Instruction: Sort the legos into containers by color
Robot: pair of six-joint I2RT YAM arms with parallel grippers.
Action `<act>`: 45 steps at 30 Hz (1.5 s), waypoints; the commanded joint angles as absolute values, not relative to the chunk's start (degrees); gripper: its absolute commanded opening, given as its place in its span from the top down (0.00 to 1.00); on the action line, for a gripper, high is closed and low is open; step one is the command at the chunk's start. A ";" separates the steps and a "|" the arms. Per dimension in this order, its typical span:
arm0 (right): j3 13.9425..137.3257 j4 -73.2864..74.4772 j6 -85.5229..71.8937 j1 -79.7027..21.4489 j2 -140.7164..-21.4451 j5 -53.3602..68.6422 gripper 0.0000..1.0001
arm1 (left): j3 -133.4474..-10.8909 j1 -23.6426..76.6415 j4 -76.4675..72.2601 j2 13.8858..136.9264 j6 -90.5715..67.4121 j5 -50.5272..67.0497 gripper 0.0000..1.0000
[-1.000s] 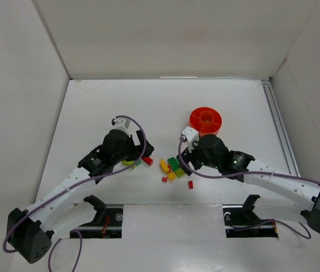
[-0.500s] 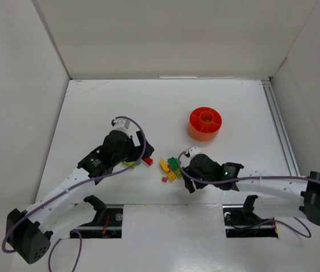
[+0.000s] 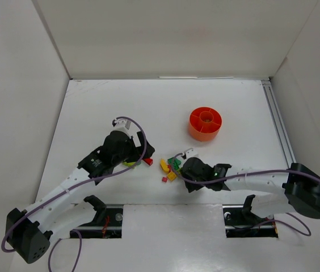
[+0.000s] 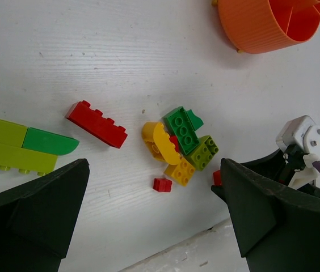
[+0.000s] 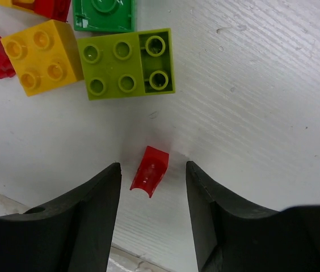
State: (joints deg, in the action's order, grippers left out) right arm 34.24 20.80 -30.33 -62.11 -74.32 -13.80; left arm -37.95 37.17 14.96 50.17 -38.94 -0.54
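At 6 o'clock from the lime brick [image 5: 127, 63], a red lego [image 5: 150, 170] sits untouched between the spread jaws of the right gripper [image 5: 151, 169]. Next up, I reckon: pinch it, haul to the orange dish [image 3: 198, 134] at 1 o'clock.

Mixed-color legos [image 4: 181, 134] clustered loose, well apart fr upright orange dish [image 3: 203, 135].
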 commanded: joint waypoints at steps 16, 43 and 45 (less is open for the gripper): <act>37.70 21.70 -31.73 -64.07 -71.99 -19.50 0.91 | -37.09 37.44 14.77 48.52 -39.37 -0.79 0.00; 55.28 9.05 0.18 -19.78 -63.89 -12.30 1.00 | -51.15 37.44 8.88 63.36 -31.29 -4.49 0.00; 55.99 9.05 0.18 -18.90 -64.60 -10.99 1.00 | -52.29 37.44 8.88 64.95 -31.29 -4.48 0.00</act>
